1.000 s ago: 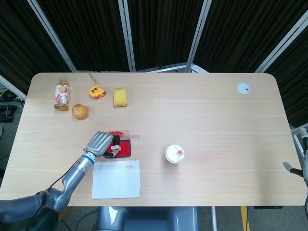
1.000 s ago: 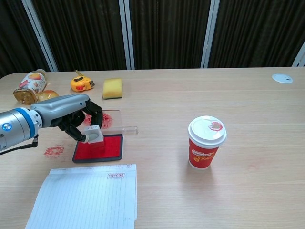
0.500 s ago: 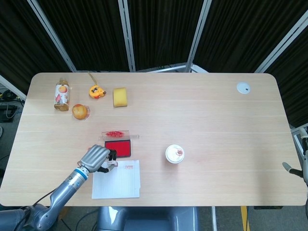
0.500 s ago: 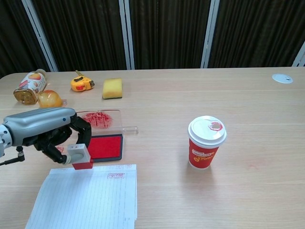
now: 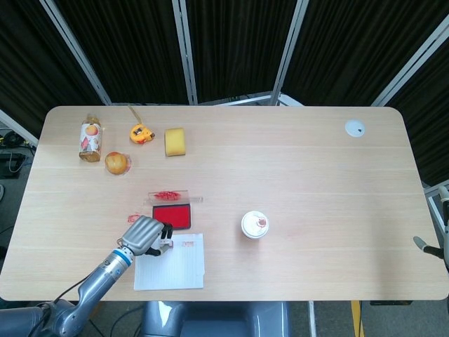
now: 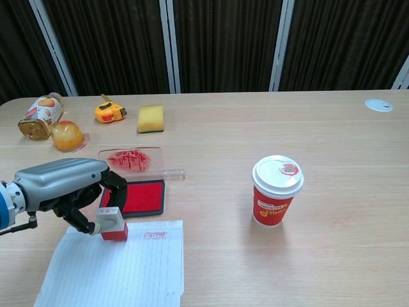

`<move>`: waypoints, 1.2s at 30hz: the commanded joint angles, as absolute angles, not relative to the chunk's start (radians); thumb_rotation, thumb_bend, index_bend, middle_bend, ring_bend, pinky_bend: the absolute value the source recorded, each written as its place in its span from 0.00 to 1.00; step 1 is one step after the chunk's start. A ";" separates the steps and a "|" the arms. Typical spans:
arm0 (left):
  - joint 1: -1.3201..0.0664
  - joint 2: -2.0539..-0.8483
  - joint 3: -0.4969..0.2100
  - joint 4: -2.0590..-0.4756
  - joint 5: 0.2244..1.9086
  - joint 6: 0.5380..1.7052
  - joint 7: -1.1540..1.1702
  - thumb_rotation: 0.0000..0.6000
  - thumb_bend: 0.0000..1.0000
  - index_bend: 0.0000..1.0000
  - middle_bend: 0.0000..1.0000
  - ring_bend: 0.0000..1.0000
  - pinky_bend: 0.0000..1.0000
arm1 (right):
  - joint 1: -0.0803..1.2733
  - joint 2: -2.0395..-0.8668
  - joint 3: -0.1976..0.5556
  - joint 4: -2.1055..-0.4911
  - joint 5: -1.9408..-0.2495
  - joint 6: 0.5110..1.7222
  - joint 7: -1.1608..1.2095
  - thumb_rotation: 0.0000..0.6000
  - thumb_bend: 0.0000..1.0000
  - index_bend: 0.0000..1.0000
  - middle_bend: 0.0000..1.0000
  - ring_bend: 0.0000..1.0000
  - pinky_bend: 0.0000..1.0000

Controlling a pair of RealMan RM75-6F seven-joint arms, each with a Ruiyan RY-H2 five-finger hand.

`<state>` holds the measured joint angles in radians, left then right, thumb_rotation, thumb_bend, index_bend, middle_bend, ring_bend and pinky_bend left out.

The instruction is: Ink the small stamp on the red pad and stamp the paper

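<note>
My left hand (image 6: 67, 188) (image 5: 144, 235) grips the small stamp (image 6: 112, 223), a white block with a red inked base. The stamp's base stands on or just above the top left corner of the lined paper (image 6: 121, 268) (image 5: 170, 263). One red stamp mark (image 6: 155, 235) shows near the paper's top edge. Behind the paper lies the red ink pad (image 6: 144, 197) (image 5: 173, 216), with its clear red-smeared lid (image 6: 131, 160) flat on the table beyond it. At the right edge of the head view only part of my right hand (image 5: 421, 243) shows.
A red paper cup with a white lid (image 6: 277, 190) stands right of the pad. A bottle (image 6: 39, 115), an orange fruit (image 6: 67, 136), a yellow tape measure (image 6: 110, 111) and a yellow sponge (image 6: 151, 118) sit at the back left. A small white disc (image 6: 378, 105) lies far right.
My left hand lifted the stamp off the red pad and carried it toward me, down to the paper's top left corner. The pad and its lid are uncovered now.
</note>
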<state>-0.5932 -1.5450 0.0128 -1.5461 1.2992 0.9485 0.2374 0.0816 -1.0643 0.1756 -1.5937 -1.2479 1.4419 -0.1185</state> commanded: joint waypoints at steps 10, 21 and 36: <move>-0.595 -1.586 0.015 -1.486 1.346 0.945 0.184 1.00 0.37 0.57 0.57 0.79 0.74 | 0.083 -1.067 0.175 -1.590 -1.245 1.438 -0.122 1.00 0.00 0.00 0.00 0.00 0.00; -0.598 -1.617 0.002 -1.463 1.321 0.938 0.230 1.00 0.37 0.57 0.56 0.79 0.74 | 0.085 -1.067 0.178 -1.583 -1.235 1.432 -0.119 1.00 0.00 0.00 0.00 0.00 0.00; -0.600 -1.633 0.006 -1.431 1.310 0.915 0.232 1.00 0.37 0.57 0.57 0.79 0.74 | 0.087 -1.071 0.177 -1.580 -1.232 1.428 -0.126 1.00 0.00 0.00 0.00 0.00 0.00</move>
